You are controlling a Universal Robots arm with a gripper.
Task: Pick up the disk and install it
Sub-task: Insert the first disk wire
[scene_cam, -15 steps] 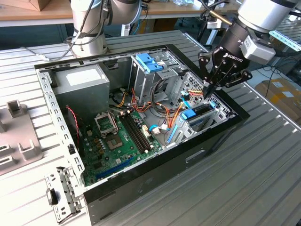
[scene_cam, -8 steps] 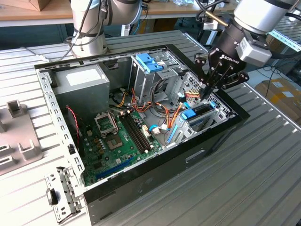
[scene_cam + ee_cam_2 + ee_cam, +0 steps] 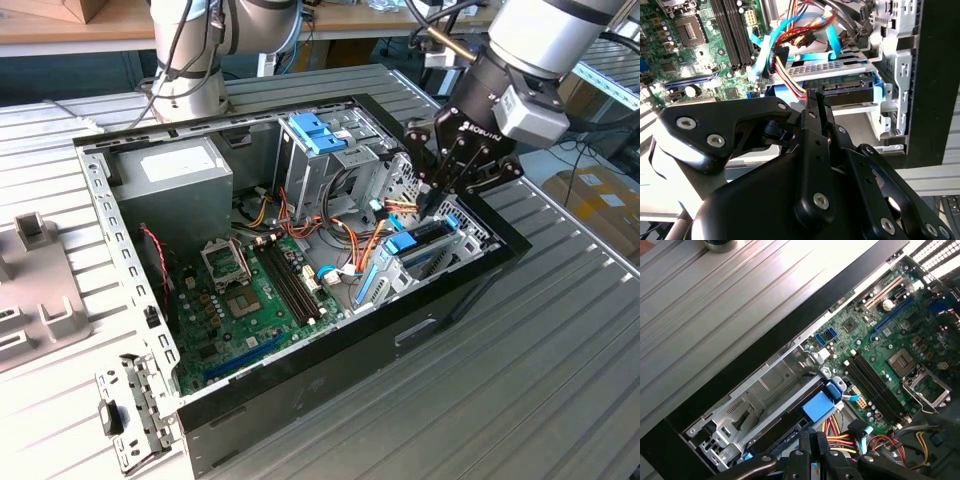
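**Gripper poised over the seated drive**

The arm reaches down steeply from the exterior view's upper right, its black gripper [image 3: 432,192] nearly closed, just above the disk [image 3: 420,238], a dark flat drive in a bright blue carrier. The disk sits in the bay at the open computer case's [image 3: 300,385] front corner, beside the orange and yellow cables [image 3: 372,240].

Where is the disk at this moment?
The disk sits in the drive bay at the exterior view's right end of the open computer case, directly below the gripper, beside the orange cables.
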